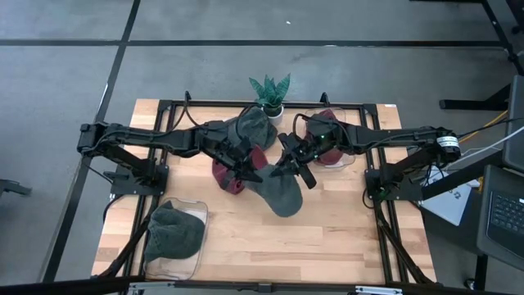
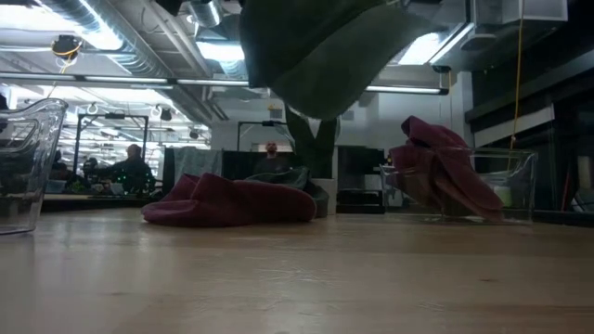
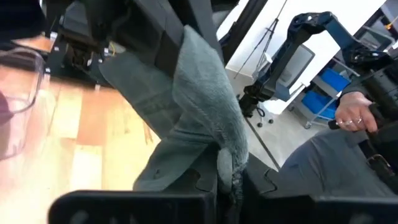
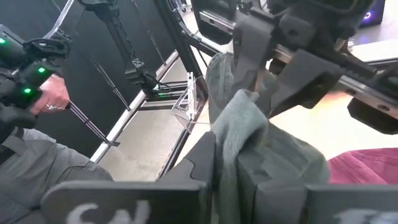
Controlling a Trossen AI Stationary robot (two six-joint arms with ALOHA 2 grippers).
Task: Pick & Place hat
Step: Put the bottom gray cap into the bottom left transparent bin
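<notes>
A grey-green knit hat (image 1: 283,195) hangs lifted over the middle of the table, and in the low view the hat (image 2: 316,56) is clear of the wood. My left gripper (image 1: 250,170) is shut on it from the left. My right gripper (image 1: 288,162) is shut on it from the right. A maroon hat (image 1: 232,177) lies flat on the table under the left gripper. Another grey hat (image 1: 254,127) lies behind it, beside the plant pot. My left gripper pinches a bunched fold of the grey-green hat's edge (image 3: 227,163) between its two fingers, coming from the table's left. The hat is clear of the table. My right gripper pinches another bunched part of the same hat's edge (image 4: 239,142) between its two fingers, coming from the table's right. The cloth hangs below both grippers.
A clear tub (image 1: 199,215) at the near left corner holds a grey hat (image 1: 175,233). A clear tub (image 2: 520,176) on the right holds a maroon hat (image 1: 329,146). A small potted plant (image 1: 270,92) stands at the far edge. A person's hand (image 3: 351,115) shows beyond the table.
</notes>
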